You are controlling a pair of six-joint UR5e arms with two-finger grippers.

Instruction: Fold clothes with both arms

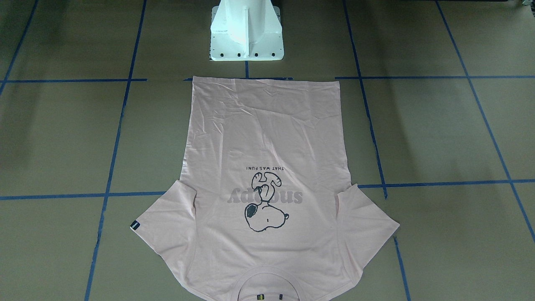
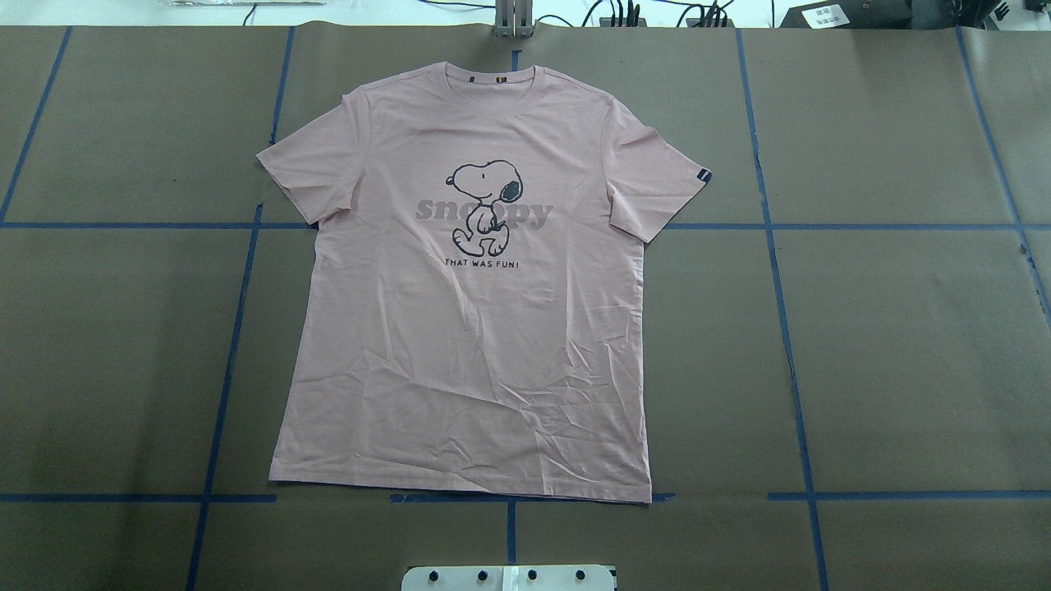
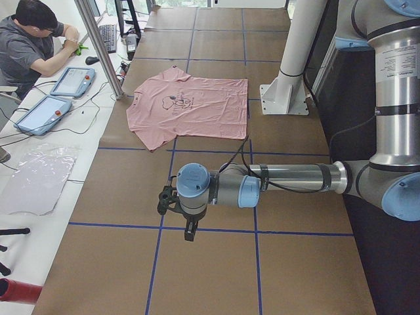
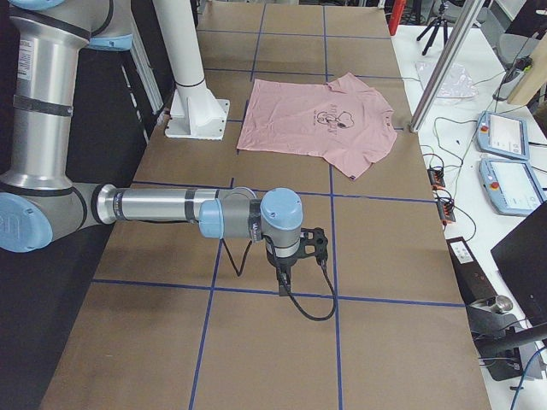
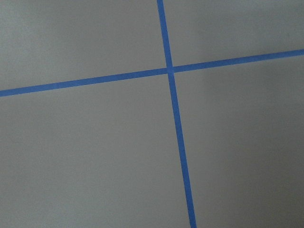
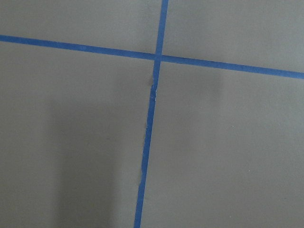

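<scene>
Tbl (image 2: 903, 345): blue tape grid (image 2: 768, 226), tee (image 2: 476, 353)

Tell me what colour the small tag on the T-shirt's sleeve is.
Dark, near black, against the pale pink T-shirt; the tag shows best in the overhead exterior view.

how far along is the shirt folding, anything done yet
Done: nothing folded. The T-shirt lies spread flat, print up, no edge turned over. In hand: nothing; the left arm and right arm hang over the table away from the T-shirt, and their wrist cameras show only blue tape on the brown surface. Left: every fold.
</scene>
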